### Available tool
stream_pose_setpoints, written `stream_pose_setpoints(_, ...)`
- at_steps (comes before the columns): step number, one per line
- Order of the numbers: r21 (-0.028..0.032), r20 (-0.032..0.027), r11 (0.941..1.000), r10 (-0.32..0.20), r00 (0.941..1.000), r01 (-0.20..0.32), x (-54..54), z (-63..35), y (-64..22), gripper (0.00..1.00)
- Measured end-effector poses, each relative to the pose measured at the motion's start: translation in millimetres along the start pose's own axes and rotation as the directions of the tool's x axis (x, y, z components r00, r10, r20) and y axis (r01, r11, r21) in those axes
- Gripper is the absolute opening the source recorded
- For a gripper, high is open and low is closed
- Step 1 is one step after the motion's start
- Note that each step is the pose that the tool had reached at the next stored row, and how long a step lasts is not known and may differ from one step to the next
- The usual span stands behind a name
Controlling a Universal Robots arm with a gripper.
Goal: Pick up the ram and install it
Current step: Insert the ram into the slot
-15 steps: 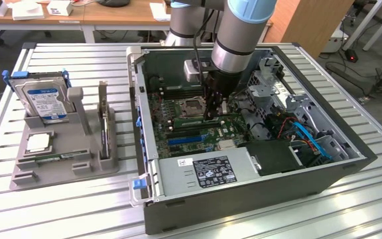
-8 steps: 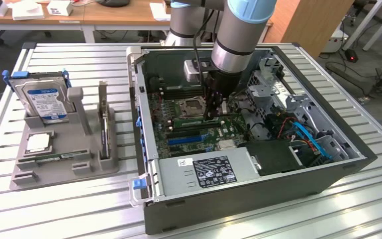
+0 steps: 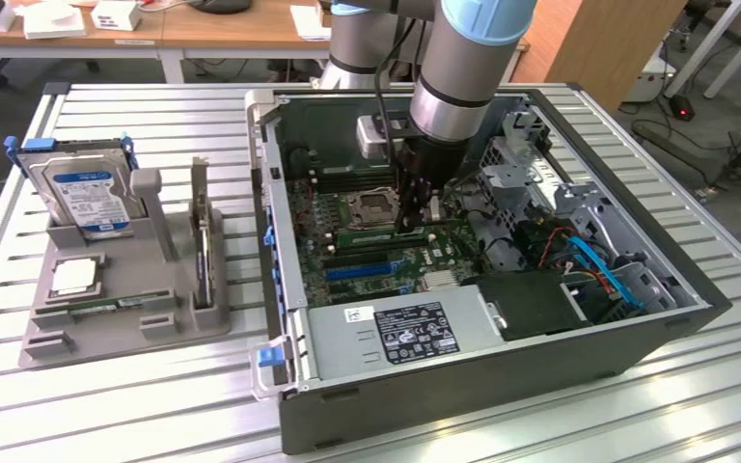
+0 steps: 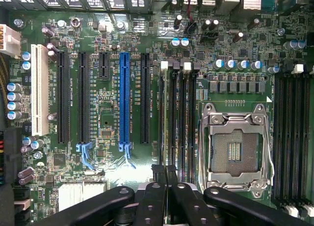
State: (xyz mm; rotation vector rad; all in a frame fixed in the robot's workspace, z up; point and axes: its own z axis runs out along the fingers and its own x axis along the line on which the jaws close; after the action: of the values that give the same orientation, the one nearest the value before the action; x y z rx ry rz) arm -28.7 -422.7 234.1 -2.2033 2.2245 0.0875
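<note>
A slatted metal worktop (image 3: 151, 116) carries everything. Beyond it at twelve o'clock stand wooden desks (image 3: 216, 24), with grey floor and cables at two o'clock. One open computer case (image 3: 474, 395) lies on its side. At its nine o'clock sits one grey holder (image 3: 126, 333), with one hard drive (image 3: 85, 198) and one expansion card (image 3: 200, 227) upright in it. One arm (image 3: 467, 68) reaches into the case. The pincer (image 4: 165, 171) is closed narrow over the memory slots, near one empty processor socket (image 4: 234, 147) and one blue slot (image 4: 124, 98). The ram (image 3: 360, 234) stands on edge in the board, just at the pincer's nine o'clock. Whether they touch cannot be told.
</note>
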Motion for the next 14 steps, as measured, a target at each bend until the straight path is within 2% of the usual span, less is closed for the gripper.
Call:
stream_pose_setpoints(7, -0.0044, 0.0000, 1.0000, 0.000, 1.0000, 0.000, 0.0, -0.2, -1.0, 0.10)
stream_pose_setpoints(14, -0.0044, 0.0000, 1.0000, 0.001, 1.0000, -0.001, -0.4, 0.0, -1.0, 0.10)
